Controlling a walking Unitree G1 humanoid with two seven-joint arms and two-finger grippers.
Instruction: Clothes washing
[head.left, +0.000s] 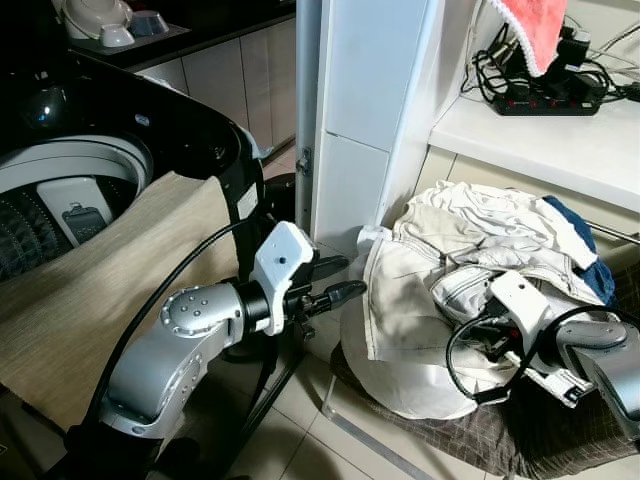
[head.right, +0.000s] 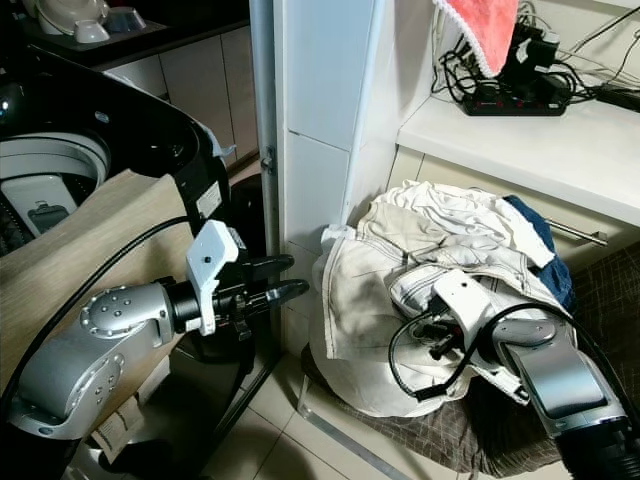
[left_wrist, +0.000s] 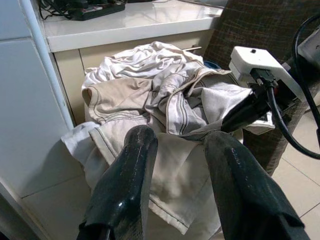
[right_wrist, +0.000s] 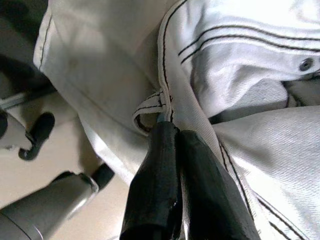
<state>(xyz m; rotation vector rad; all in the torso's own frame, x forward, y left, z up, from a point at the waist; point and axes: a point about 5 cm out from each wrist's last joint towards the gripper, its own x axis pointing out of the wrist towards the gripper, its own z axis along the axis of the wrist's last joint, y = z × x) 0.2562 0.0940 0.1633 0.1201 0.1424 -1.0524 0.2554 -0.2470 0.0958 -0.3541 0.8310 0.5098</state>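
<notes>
Cream cotton trousers heaped on the chair: right gripper clenched on their stitched seam, left gripper released, just beside, pointing at them.

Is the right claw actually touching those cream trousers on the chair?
Touching. In the right wrist view, the right claw is pinched shut on a seam fold of the cream trousers, with no gap between the fingers and the fabric.

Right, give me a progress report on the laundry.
Done: the washer stands open, a beige cloth draped over its rim. In hand: the right gripper is shut on the cream trousers atop the pile on the chair, while the left gripper hovers open beside them. Left: lifting the trousers, white shirt and blue garment into the drum.
</notes>
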